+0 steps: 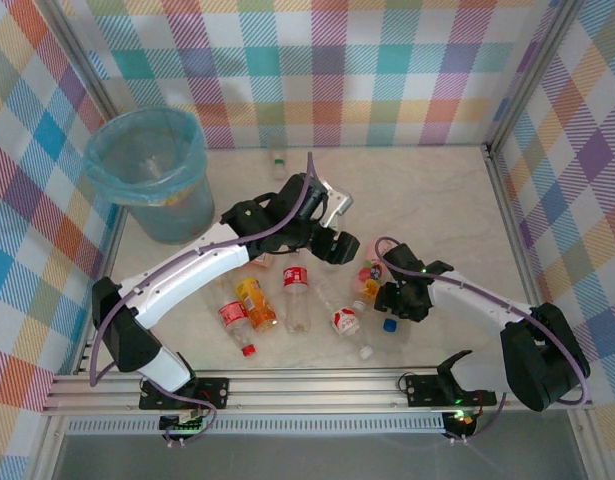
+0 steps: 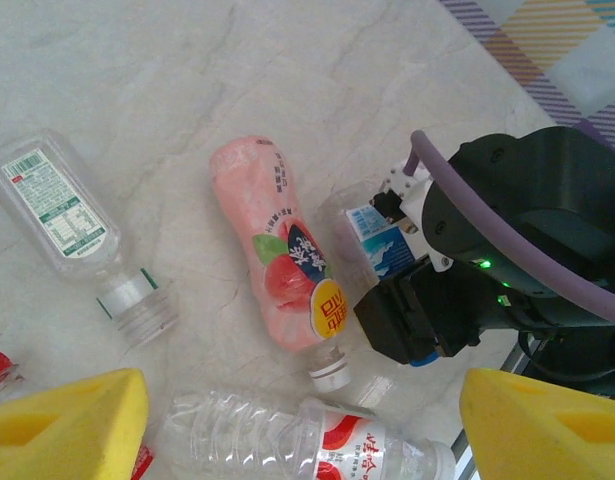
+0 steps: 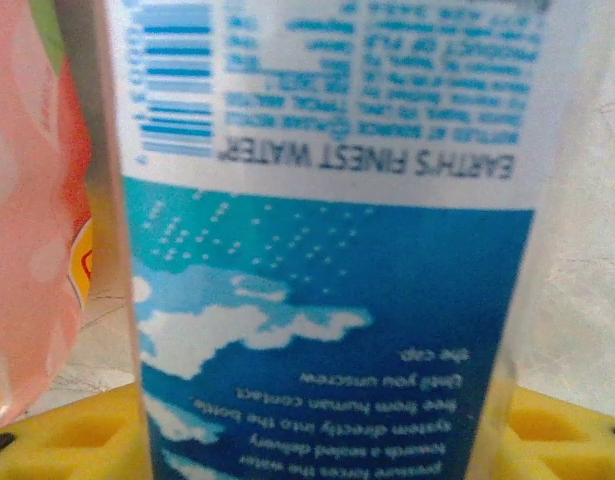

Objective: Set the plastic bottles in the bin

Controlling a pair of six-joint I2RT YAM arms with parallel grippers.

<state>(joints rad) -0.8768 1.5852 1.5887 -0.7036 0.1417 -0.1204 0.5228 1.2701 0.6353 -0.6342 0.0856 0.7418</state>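
From above, the bin (image 1: 147, 175) is seen at the worktop's far left corner, and the bottles (image 1: 297, 300) are strewn towards the middle of its near edge.

In the left wrist view, the left fingers (image 2: 67, 420) are held wide and empty over a pink bottle (image 2: 282, 250). A water bottle (image 2: 379, 240) is found just beside it, under the right arm (image 2: 527, 220).

In the right wrist view, that water bottle (image 3: 327, 250) is flanked closely by the right fingers (image 3: 77, 435), its long axis crossing their gap. A firm grip cannot be confirmed.

plastic bottles (image 1: 296, 297): roughly eight lying out, some half-hidden | bin (image 1: 172, 215): one
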